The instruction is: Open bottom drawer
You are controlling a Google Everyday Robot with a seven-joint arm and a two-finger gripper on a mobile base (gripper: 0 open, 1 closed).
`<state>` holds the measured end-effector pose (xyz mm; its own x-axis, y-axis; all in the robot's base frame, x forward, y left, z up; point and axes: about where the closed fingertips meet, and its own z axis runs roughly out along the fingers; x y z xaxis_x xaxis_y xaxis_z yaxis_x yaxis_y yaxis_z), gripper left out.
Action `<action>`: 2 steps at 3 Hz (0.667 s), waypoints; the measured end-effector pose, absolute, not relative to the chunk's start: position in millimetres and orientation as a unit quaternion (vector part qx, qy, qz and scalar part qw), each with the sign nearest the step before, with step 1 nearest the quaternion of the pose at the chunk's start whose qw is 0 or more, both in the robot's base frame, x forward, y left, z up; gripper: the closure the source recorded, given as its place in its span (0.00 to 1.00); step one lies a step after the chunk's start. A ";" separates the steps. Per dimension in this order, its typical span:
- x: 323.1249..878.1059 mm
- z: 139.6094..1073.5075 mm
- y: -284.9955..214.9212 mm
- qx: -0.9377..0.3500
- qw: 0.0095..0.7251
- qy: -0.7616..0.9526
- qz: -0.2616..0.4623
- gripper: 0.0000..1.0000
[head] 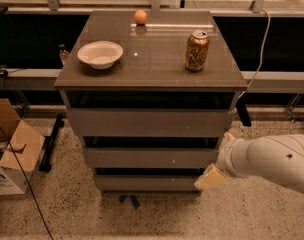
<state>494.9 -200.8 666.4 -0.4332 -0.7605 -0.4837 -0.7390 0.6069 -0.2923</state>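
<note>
Tool just right of bottom drawer

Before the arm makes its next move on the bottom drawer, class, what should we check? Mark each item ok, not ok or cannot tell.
1. Bottom drawer is shut, with its front in plain view: ok.
2. End effector sits low at that drawer's right end: ok.
3. End effector touching the drawer front: cannot tell.
4. Middle drawer above it is shut: ok.
5. Can stands upright on the cabinet top, back from the front edge: ok.
</note>
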 end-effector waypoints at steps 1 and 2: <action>508.4 620.7 -207.0 -0.422 0.292 0.858 0.002 0.00; 513.4 584.5 -210.9 -0.408 0.278 0.869 0.026 0.00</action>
<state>513.4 -210.9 584.5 -0.5115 -0.6952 -0.5051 -0.7245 0.6650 -0.1816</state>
